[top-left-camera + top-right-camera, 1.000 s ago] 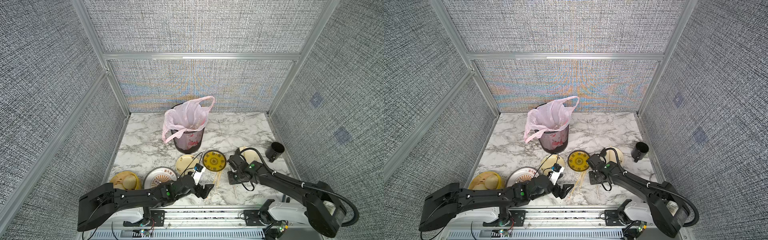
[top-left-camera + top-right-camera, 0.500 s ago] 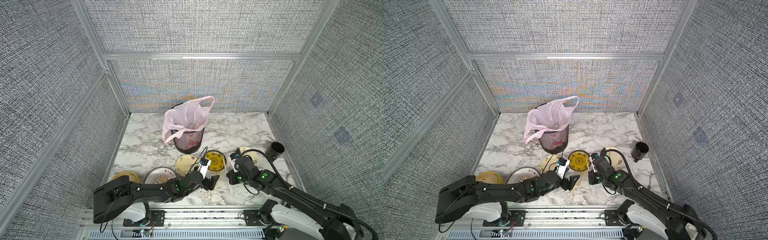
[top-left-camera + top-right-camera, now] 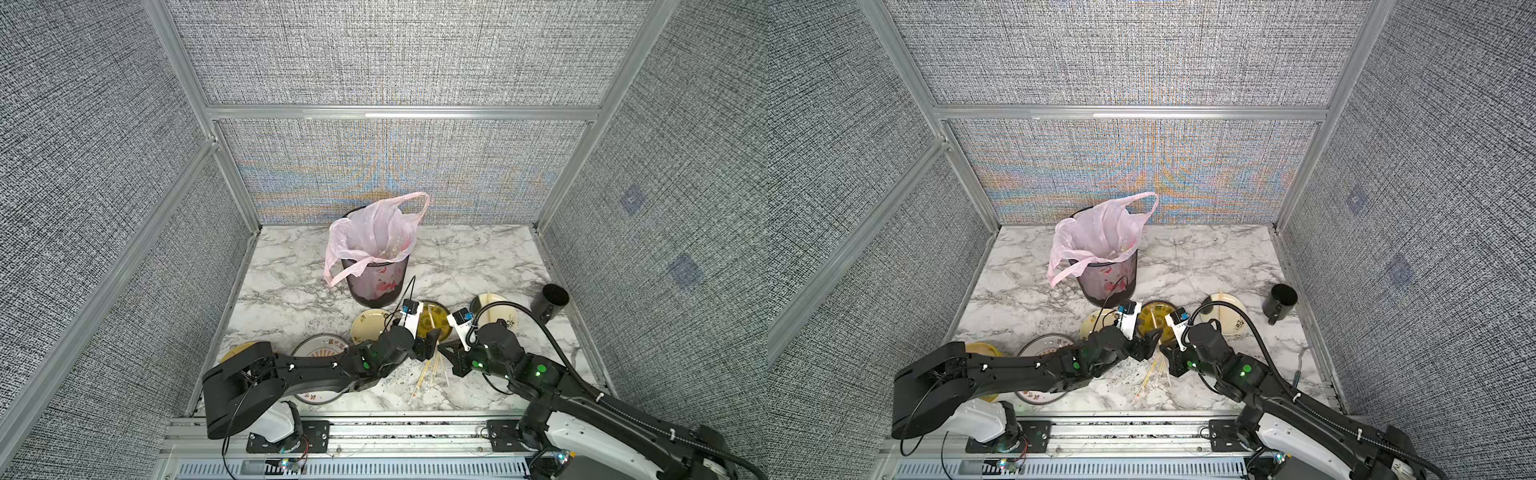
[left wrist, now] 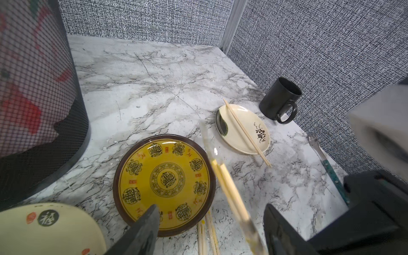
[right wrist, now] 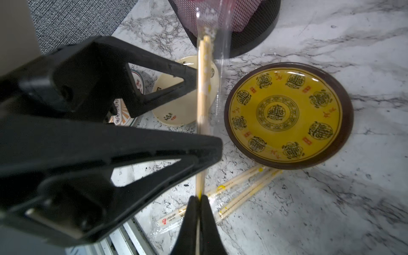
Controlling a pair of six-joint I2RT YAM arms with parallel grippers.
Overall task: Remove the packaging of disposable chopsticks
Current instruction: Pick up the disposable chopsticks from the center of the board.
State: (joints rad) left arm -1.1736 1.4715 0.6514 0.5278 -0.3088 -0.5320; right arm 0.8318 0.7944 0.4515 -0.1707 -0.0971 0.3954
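Clear packaging with chopsticks in right gripper pinch, between spread left gripper fingers.

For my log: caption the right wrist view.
Right gripper shut on a sleeved chopstick pair; left gripper open around it; yellow plate on the table.

Both top views look down from high at six o'clock, facing twelve. The wrist cameras sit close, sharing the yellow plate.

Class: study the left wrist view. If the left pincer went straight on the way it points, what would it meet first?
Probably the wrapped chopstick pair that the right pincer holds up, between the left pincer's open jaws; depth is unclear.
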